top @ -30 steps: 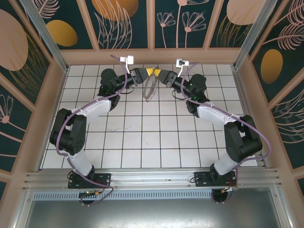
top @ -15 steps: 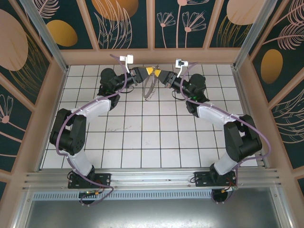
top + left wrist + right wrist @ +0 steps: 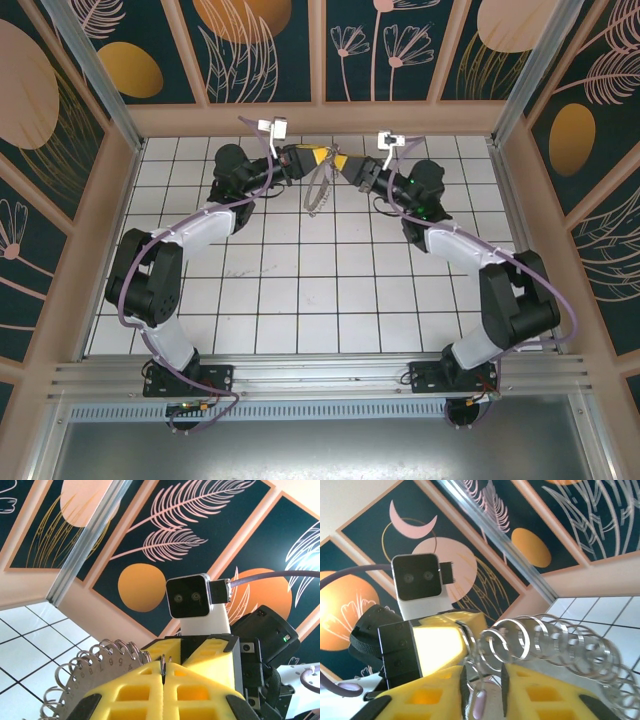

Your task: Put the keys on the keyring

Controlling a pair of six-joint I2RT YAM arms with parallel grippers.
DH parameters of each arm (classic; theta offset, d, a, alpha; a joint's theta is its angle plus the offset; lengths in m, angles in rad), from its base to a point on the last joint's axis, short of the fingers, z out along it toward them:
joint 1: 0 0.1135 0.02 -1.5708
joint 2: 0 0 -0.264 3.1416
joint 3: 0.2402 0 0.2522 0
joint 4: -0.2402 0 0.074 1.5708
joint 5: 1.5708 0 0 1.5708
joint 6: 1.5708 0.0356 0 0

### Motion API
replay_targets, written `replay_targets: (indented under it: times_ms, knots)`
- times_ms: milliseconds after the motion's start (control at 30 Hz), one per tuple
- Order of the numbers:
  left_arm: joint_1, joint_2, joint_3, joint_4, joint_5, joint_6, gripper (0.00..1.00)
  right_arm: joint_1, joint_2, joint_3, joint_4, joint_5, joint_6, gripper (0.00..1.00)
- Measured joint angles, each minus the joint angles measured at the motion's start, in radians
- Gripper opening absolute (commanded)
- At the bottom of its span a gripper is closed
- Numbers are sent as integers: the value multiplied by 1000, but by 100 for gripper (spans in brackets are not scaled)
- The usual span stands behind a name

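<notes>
Keyring (image 3: 317, 190) in left gripper (image 3: 319, 153); key (image 3: 479, 703) between open right fingers (image 3: 342, 160), now farther right.

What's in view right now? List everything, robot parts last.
key: one, lilac head, between the right fingers.
keyring: one, grey with many small metal rings, held up over the far middle of the table.
table: one, white tiles with dark lines, under the arms.
wall panels: several, dark teal with pink and orange plant shapes, around the table.
rail: one, silver, along the near edge.
wrist cameras: two, white, one on each wrist.
arms: two, black and white, meeting at the far middle.
left fingers: yellow, shut on the keyring.
right fingers: yellow, partly open.
</notes>
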Motion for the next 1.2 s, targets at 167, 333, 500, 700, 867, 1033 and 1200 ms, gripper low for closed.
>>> replay_targets:
  times_ms: [167, 333, 500, 700, 867, 1033, 1200]
  knots:
    - [-3, 0, 0, -1, 21, 38, 0, -36, -98, -58, -6, 1, -8, 43]
    - [-6, 0, 4, -16, 44, 89, 0, -30, -175, -59, -8, -10, -12, 46]
    - [-11, 0, 18, -35, 59, 117, 0, -11, -169, -55, -9, -37, -13, 49]
    - [-19, -6, 26, -64, 66, 140, 0, 0, -127, -34, -8, -52, -12, 48]
    - [-25, -29, 28, -76, 76, 153, 0, 3, -97, -23, -8, -54, -10, 48]
    - [-29, -34, 37, -80, 77, 157, 0, 7, -79, -13, -7, -53, -8, 47]
    - [-29, -34, 39, -84, 78, 158, 0, 8, -79, -12, -7, -53, -8, 46]
